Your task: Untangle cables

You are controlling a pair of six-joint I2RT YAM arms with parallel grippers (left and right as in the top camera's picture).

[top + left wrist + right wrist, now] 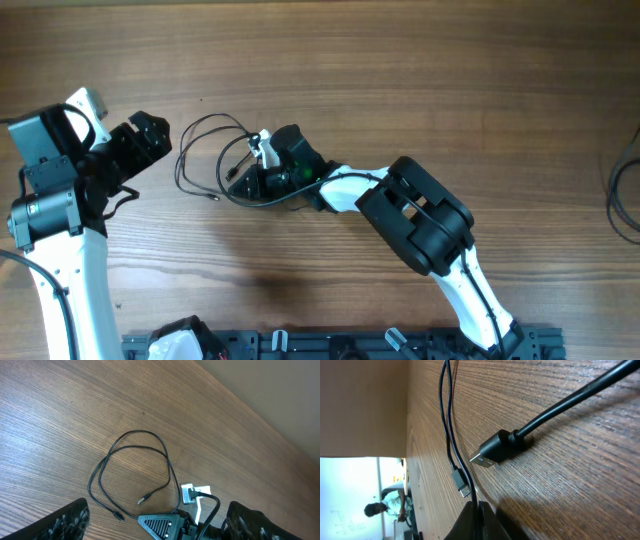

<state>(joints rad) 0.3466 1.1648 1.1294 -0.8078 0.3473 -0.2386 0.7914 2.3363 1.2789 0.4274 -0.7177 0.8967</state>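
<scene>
The cables (212, 118) are thin black wires lying in loose loops on the wooden table, left of centre. In the left wrist view the cables' loop (142, 431) ends in a USB plug (145, 499) and a small plug (118, 516). My right gripper (237, 183) is at the loops' lower right, shut on one thin cable (449, 425); its closed tips (477, 510) pinch the wire just below the small plug (461, 482), with the USB plug (492, 450) beside it. My left gripper (150, 140) stands open to the left of the loops, with nothing between its fingers (65, 522).
A white piece with a metal connector (192, 492) sits on the right arm's wrist, beside the loops. Thicker black cables (625, 195) curve in at the table's right edge. A dark rail (330, 345) runs along the front edge.
</scene>
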